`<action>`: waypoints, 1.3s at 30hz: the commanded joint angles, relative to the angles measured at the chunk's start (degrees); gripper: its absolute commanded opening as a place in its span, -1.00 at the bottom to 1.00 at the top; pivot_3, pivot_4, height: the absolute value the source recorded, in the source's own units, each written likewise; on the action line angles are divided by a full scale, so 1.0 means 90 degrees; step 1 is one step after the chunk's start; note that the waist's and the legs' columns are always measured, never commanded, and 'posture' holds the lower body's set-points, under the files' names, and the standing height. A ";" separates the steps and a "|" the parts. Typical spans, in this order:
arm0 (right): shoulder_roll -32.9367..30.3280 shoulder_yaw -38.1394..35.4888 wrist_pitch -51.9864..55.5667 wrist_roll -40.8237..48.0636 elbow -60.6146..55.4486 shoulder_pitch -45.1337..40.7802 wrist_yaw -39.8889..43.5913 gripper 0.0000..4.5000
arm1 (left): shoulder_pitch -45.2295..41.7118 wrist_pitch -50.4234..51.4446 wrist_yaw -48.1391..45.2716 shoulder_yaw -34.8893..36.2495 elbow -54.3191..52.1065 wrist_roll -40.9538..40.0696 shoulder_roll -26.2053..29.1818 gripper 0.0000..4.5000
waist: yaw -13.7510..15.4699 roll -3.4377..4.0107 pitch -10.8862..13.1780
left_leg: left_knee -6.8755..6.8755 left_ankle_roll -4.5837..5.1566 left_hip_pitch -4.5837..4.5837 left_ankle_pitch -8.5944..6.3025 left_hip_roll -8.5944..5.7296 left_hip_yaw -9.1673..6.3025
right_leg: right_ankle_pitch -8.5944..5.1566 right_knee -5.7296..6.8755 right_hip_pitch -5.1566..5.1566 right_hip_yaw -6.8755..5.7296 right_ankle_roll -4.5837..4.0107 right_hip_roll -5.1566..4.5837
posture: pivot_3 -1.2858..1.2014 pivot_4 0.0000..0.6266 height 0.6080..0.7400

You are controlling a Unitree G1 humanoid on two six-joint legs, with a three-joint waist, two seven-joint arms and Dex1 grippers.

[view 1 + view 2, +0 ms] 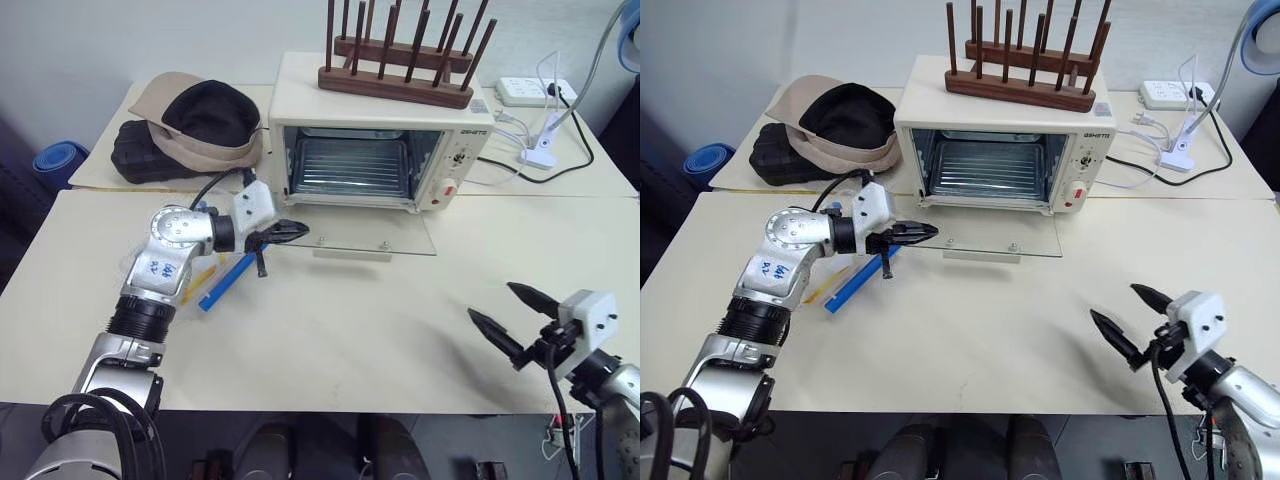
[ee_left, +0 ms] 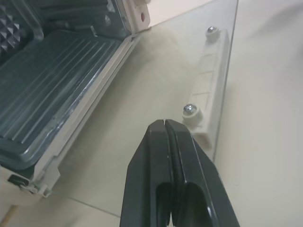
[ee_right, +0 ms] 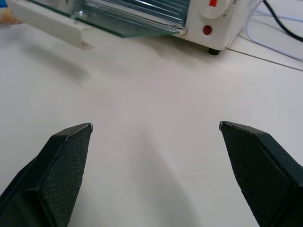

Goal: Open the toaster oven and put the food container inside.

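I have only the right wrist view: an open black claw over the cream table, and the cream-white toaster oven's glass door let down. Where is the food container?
Observer: The flat clear plastic food container with blue clip strips lies on the cream table, to the left of the toaster oven's lowered glass door. The left arm partly covers it.
Operator: Is the left claw gripping it?
Observer: No. The left claw is shut with nothing between its fingers, and its tips sit by the door's left corner.
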 commanded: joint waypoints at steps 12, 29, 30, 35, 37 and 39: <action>0.0139 0.0452 -0.1039 0.0479 0.0729 -0.0596 0.0944 1.00 | 0.1159 0.1585 0.0286 0.1209 -0.2138 -0.1648 -0.0102 -0.71 | -0.0040 -0.0004 0.0002 | 0.0006 0.0002 -0.0002 -0.0001 0.0006 -0.0014 | 0.0001 0.0001 -0.0001 0.0008 0.0000 -0.0003 | 0.03 -0.52 1.00; 0.0523 0.2011 -0.1892 0.0319 0.0657 -0.2450 0.1398 1.00 | 0.6555 0.3655 0.1487 0.7453 -0.3701 -0.3071 0.0896 0.98 | -0.0023 -0.0022 0.0002 | 0.0002 0.0009 0.0009 -0.0027 0.0026 -0.0044 | -0.0004 -0.0030 -0.0006 0.0013 -0.0008 -0.0032 | 0.03 -0.52 1.00; 0.0523 0.2093 -0.1873 0.0326 0.0619 -0.2553 0.1401 1.00 | 0.6811 0.3746 0.1497 0.7477 -0.3899 -0.3134 0.0806 0.98 | -0.0009 -0.0025 0.0001 | 0.0002 0.0012 0.0011 -0.0030 0.0022 -0.0043 | -0.0004 -0.0032 -0.0005 0.0014 -0.0008 -0.0039 | 0.03 -0.52 1.00; 0.0456 0.2259 -0.1825 0.0250 0.0547 -0.2787 0.1370 1.00 | 0.6962 0.4995 0.1900 0.7333 -0.4770 -0.4009 0.1030 0.98 | 0.0032 -0.0032 -0.0003 | 0.0002 0.0021 0.0011 -0.0047 0.0022 -0.0049 | -0.0007 -0.0038 -0.0003 0.0014 -0.0012 -0.0053 | 0.03 -0.52 1.00; 0.0418 0.2270 -0.1795 0.0249 0.0566 -0.2839 0.1342 1.00 | 0.6640 0.5745 0.2339 0.7265 -0.4952 -0.4309 0.1340 0.98 | 0.0033 -0.0032 -0.0003 | 0.0002 0.0020 0.0009 -0.0047 0.0022 -0.0064 | -0.0009 -0.0034 -0.0001 0.0016 -0.0017 -0.0053 | 0.03 -0.52 1.00; 0.0391 0.2281 -0.1771 0.0237 0.0598 -0.2882 0.1330 1.00 | 0.6016 0.6852 0.3038 0.7228 -0.4975 -0.4779 0.1590 0.98 | 0.0003 -0.0030 -0.0003 | 0.0002 0.0016 0.0012 -0.0044 0.0022 -0.0067 | -0.0009 -0.0024 -0.0001 0.0015 -0.0017 -0.0048 | 0.03 -0.52 1.00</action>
